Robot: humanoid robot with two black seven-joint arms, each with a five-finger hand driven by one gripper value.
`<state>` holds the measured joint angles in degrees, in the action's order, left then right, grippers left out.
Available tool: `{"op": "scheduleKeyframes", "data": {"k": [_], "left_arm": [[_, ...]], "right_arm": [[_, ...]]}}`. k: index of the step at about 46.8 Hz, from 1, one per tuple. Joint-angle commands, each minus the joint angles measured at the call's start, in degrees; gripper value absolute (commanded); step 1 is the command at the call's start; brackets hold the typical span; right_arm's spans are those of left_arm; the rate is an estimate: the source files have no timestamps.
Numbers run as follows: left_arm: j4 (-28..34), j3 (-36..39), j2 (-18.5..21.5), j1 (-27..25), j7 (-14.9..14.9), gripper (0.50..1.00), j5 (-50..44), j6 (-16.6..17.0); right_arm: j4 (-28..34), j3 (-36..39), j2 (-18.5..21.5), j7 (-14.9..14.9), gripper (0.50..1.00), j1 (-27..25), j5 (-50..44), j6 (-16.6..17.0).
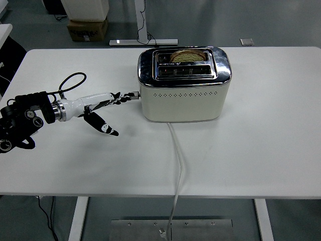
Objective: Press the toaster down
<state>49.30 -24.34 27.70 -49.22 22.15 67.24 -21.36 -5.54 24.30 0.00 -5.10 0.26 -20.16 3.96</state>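
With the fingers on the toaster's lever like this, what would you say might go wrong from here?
The left robot hand meets the lever only with its fingertips, so they might slip off before it latches. The push comes from one end of the toaster, which may slide or tip. The cord trails off the near table edge and could snag.

Black left arm (22,118), looped black cable, silver wrist ring, white left hand (93,105), black-tipped fingers.

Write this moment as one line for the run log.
left hand: fingertips at toaster lever | bread slice: sunk low in slot | right hand: not in view
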Motion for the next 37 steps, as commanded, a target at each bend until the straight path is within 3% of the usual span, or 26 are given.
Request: {"op": "scheduleKeyframes", "data": {"k": [1, 37], "left_arm": [[0.0, 0.1, 0.0, 0.0, 0.0, 1.000, 0.0, 0.0], [-1.2, 0.0, -1.0, 1.1, 0.0, 1.000, -0.1, 0.0]], "right_arm": [[0.0, 0.0, 0.0, 0.0, 1.000, 0.0, 0.0, 0.0], [0.0, 0.0, 0.0, 0.0, 0.998, 0.0, 0.0, 0.0]]}}
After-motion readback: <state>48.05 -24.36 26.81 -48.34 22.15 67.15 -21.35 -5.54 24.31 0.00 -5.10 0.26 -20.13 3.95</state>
